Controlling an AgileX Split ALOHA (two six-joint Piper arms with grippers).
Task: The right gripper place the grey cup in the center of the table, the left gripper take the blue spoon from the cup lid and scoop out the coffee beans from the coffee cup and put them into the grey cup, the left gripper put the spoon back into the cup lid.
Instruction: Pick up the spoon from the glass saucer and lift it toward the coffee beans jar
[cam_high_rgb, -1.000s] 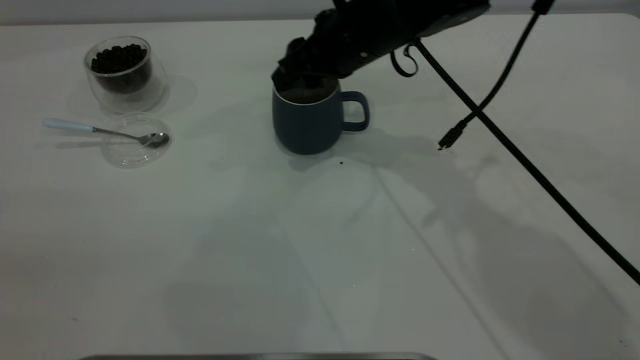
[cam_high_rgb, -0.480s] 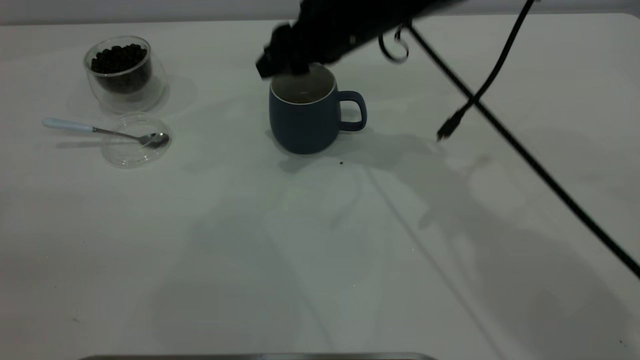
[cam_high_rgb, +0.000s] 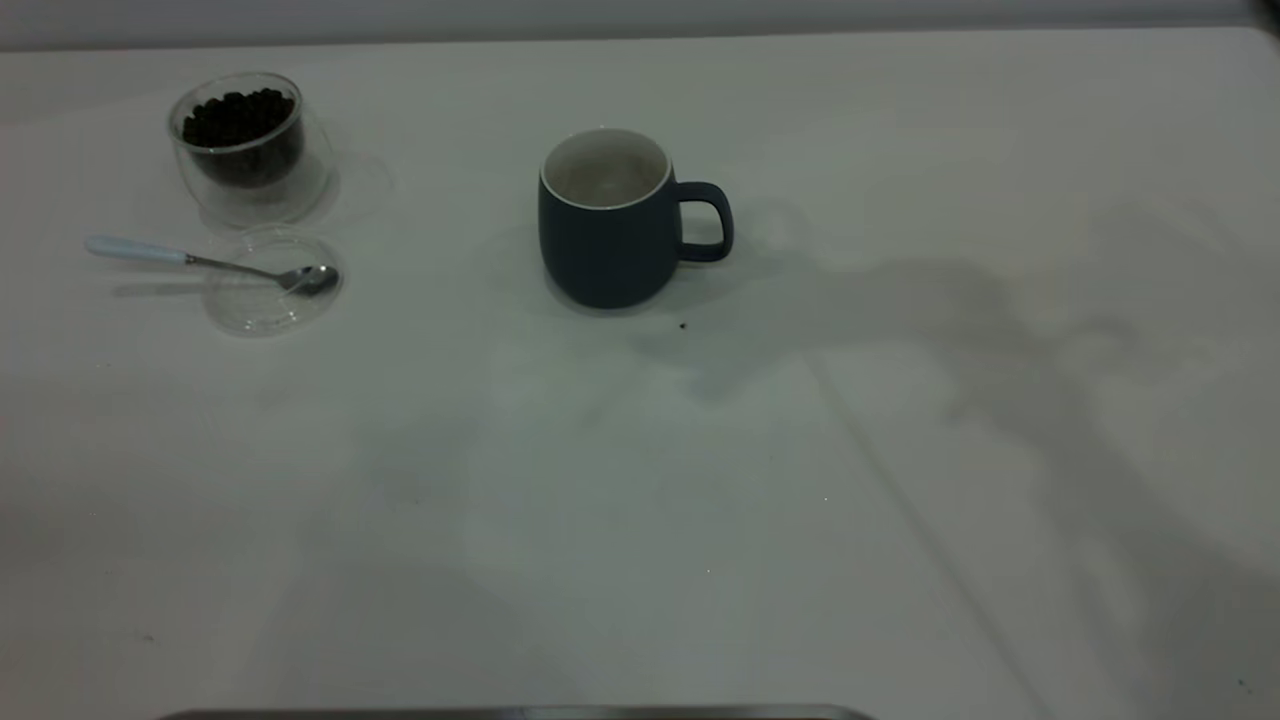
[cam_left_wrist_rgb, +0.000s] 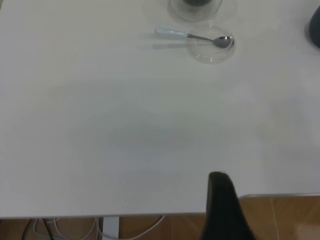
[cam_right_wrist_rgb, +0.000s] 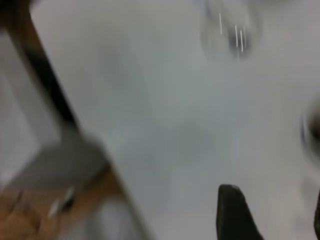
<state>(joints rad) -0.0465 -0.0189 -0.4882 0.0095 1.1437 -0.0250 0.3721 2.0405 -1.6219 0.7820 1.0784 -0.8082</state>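
Right gripper (cam_right_wrist_rgb: 272, 215) jaws spread over white table (cam_high_rgb: 640, 480); left unclear

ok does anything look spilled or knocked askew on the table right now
Nothing much. The grey cup stands upright, the coffee beans sit inside the coffee cup, and the blue spoon rests with its bowl in the cup lid. Only a tiny dark speck lies beside the grey cup.

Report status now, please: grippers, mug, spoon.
Both grippers clear of the work area. Mug upright mid-table, empty. Spoon on lid, untouched. Nothing in the way.
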